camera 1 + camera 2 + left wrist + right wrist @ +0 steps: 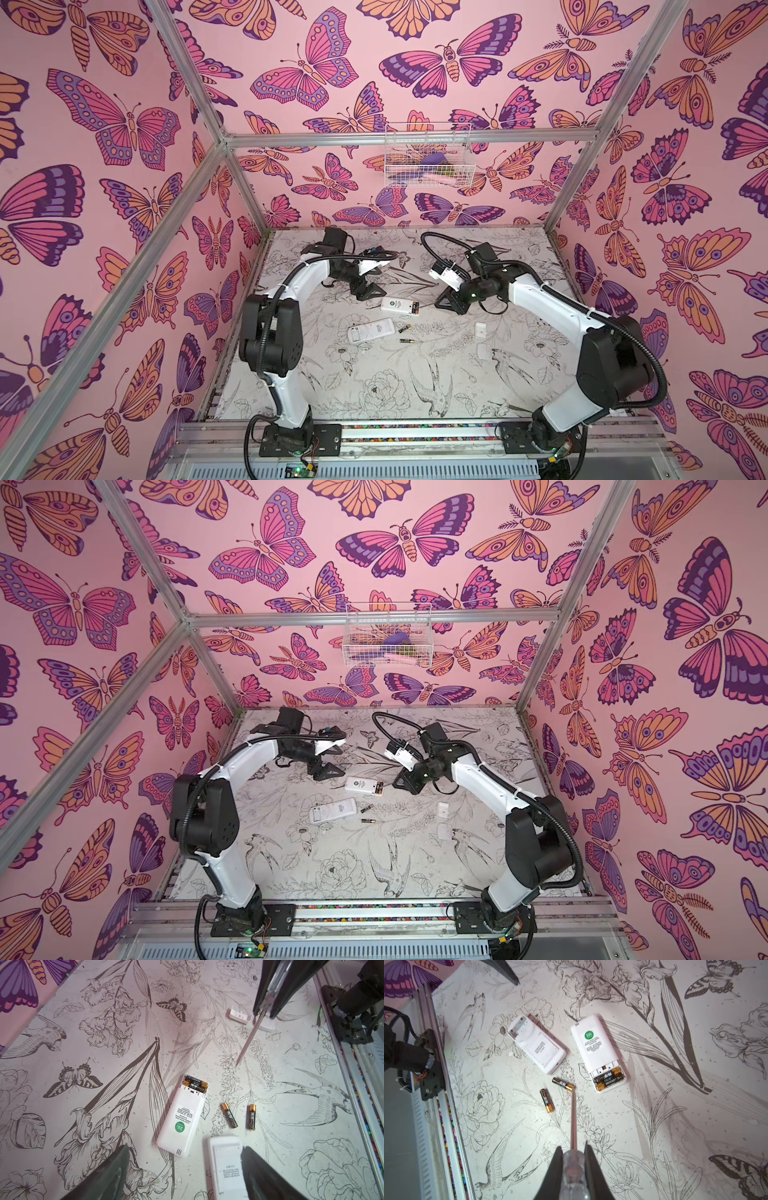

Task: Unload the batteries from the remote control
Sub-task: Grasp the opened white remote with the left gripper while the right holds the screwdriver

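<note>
A white remote control with a green sticker [180, 1120] [399, 306] lies back up with its compartment open, and batteries [194, 1083] [609, 1078] sit inside it. A second white remote [226, 1165] [535, 1043] lies beside it with an empty compartment. Two loose batteries [229, 1114] [251, 1117] rest on the table to the right of the second remote. My left gripper [185, 1148] [368, 291] hangs open above the remotes' near ends, holding nothing. My right gripper [573, 1146] [446, 303] is shut on a clear-handled screwdriver [573, 1122], whose tip [236, 1064] hovers short of the loose batteries.
Two white battery covers [239, 1015] [266, 1024] lie to the right of the remotes, seen in a top view as covers [481, 330]. A wire basket [428, 156] hangs on the back wall. The aluminium rail [436, 1064] runs along the table's front edge.
</note>
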Tool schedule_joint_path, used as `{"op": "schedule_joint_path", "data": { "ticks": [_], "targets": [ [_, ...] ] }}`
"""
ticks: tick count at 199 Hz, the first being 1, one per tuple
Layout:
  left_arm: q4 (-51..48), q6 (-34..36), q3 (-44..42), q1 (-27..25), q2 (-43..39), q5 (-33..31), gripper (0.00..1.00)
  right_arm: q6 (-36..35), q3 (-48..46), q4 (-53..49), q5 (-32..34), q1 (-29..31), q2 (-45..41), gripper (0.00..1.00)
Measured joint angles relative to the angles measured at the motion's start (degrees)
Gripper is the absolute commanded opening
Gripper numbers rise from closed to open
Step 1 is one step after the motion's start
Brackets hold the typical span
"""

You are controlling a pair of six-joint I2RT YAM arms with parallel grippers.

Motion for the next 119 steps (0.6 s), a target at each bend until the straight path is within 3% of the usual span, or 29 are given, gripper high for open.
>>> {"op": "schedule_joint_path", "data": {
  "ticks": [39, 119],
  "targets": [
    [1.68, 5.44, 0.04, -3.65, 3.67, -3.32, 0.88, -1.44, -0.55, 1.79, 1.03, -0.31, 0.57, 0.00],
    [4.59, 10.14, 0.85, -8.02, 10.99, -7.56, 0.88, -1.51, 9.35, 0.70, -1.42, -3.54, 12.94, 0.00]
  ]
}}
